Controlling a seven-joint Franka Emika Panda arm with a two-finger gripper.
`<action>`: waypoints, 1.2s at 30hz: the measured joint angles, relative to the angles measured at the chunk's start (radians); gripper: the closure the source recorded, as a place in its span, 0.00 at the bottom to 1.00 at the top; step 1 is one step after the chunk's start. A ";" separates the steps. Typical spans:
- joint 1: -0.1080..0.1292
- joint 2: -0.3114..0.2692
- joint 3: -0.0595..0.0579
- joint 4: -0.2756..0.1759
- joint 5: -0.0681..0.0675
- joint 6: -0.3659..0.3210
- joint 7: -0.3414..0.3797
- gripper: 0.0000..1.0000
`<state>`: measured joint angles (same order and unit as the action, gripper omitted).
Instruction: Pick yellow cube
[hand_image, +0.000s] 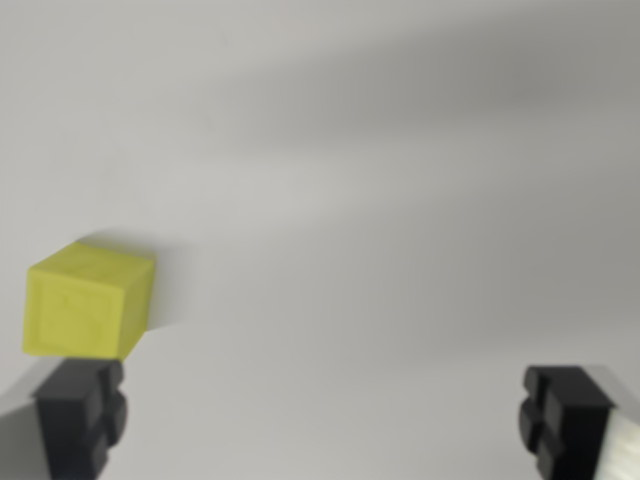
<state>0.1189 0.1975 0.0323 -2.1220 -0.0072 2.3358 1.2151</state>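
A yellow cube (88, 299) rests on a plain white surface at the wrist view's left, just above the left fingertip. My gripper (322, 418) is open, its two black pads at the bottom corners: one finger (82, 415) at the left, the other finger (567, 418) at the right. Nothing lies between them. The cube sits off to the left of the gap, in line with the left finger rather than centred.
The white surface (400, 200) fills the rest of the view, crossed by soft grey shadows toward the top right. No other objects show.
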 joint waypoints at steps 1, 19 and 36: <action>0.004 0.004 0.000 -0.002 0.000 0.005 0.009 0.00; 0.085 0.086 0.000 -0.017 -0.007 0.098 0.169 0.00; 0.159 0.180 -0.001 -0.005 -0.014 0.175 0.320 0.00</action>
<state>0.2783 0.3778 0.0317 -2.1275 -0.0214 2.5109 1.5351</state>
